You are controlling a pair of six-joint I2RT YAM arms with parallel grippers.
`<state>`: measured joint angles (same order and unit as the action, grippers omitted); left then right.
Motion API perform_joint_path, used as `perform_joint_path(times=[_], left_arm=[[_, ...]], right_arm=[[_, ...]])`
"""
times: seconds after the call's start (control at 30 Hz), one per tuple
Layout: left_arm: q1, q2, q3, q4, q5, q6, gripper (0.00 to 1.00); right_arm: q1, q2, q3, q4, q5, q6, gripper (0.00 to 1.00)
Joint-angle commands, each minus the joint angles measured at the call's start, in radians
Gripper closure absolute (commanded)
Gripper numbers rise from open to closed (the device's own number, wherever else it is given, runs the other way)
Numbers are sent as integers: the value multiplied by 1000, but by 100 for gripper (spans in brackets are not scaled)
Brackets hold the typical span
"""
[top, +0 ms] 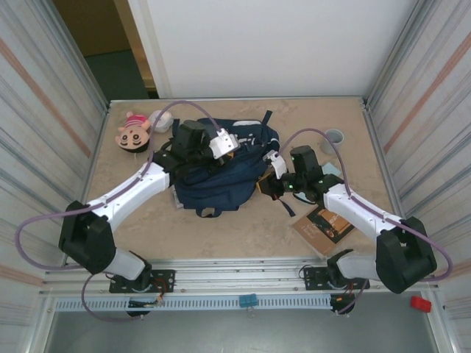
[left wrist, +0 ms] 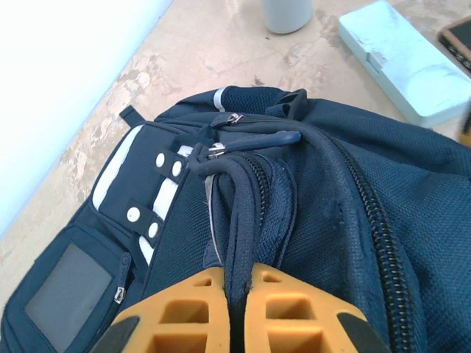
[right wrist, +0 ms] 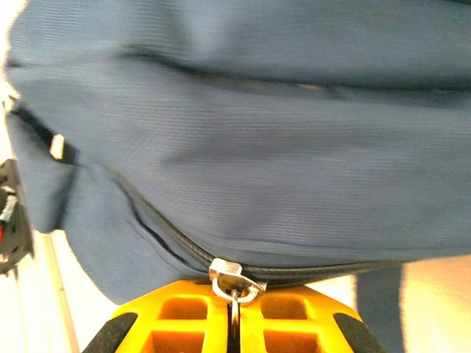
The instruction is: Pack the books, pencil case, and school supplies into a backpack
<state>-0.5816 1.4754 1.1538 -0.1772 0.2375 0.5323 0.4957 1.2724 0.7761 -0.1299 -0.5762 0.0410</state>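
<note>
Centrally on the surface (top: 243, 234) lies the navy backpack (top: 221, 187), long axis seemingly left to right, patched pocket (left wrist: 140, 193) toward the far wall (top: 280, 44). The left fingers (left wrist: 184, 318) pinch its fabric edge (left wrist: 239, 213); the right fingers (right wrist: 294, 322) clamp its zip pull (right wrist: 235, 278).

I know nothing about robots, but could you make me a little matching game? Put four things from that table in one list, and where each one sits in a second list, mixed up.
Things:
1. pink doll head
2. grey cup
3. brown book
4. navy backpack

Places:
A. middle of the table
B. far left corner
C. near right part, closest to the front edge
D. far right, close to the side wall

Pairs: 1-B, 2-D, 3-C, 4-A.
</note>
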Motion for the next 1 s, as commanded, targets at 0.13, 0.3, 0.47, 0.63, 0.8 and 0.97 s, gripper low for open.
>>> perform_joint_path(times=[0.13,0.3,0.47,0.63,0.8,0.97], left_arm=[[-38,93,53,201,-233,-305,100],[-76,160,105,217,-307,-412,100],[-102,182,97,271,-254,-413,100],[-90,134,45,310,-119,-307,100],[-17,70,-31,376,166,-258,100],[27,41,-58,389,346,-216,100]], right_arm=[[121,4,74,-13,-35,104,98],[165,45,92,26,0,222,98],[198,63,94,59,9,315,94],[139,14,40,105,36,513,49],[35,-46,-54,185,66,772,21],[-12,-40,-79,258,56,953,17]])
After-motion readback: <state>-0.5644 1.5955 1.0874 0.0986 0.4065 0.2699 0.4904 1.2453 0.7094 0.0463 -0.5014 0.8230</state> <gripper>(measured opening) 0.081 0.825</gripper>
